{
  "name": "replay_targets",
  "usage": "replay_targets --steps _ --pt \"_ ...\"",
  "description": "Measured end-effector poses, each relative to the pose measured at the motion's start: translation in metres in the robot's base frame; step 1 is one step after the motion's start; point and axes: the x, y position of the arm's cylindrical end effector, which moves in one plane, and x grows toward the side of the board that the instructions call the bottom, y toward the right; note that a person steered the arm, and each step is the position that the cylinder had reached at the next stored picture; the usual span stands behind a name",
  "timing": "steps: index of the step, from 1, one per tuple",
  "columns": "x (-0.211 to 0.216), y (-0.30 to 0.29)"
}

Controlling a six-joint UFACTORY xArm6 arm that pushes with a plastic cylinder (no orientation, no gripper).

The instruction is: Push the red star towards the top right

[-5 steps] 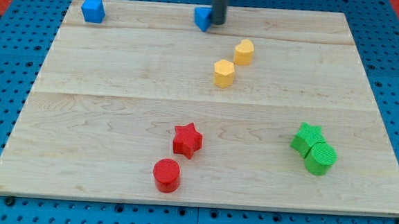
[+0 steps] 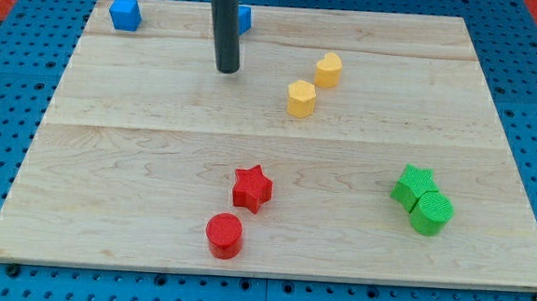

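The red star (image 2: 252, 188) lies on the wooden board (image 2: 137, 161), low and a little left of centre. A red cylinder (image 2: 224, 235) sits just below-left of it. My tip (image 2: 228, 70) is on the board near the view's top, well above the red star and slightly to its left, touching no block. The rod rises from it and partly hides a blue block (image 2: 244, 19) behind it.
A second blue block (image 2: 125, 14) is at the top left corner. Two yellow blocks (image 2: 328, 69) (image 2: 301, 98) sit right of my tip. A green star (image 2: 413, 185) and another green block (image 2: 431, 213) touch at the lower right.
My tip has moved left and down the view, away from the top edge. The blue block near it has shifted left. The other blocks have not moved.
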Motion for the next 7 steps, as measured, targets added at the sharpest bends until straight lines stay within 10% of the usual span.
replay_targets --steps 7 --pt "0.176 0.011"
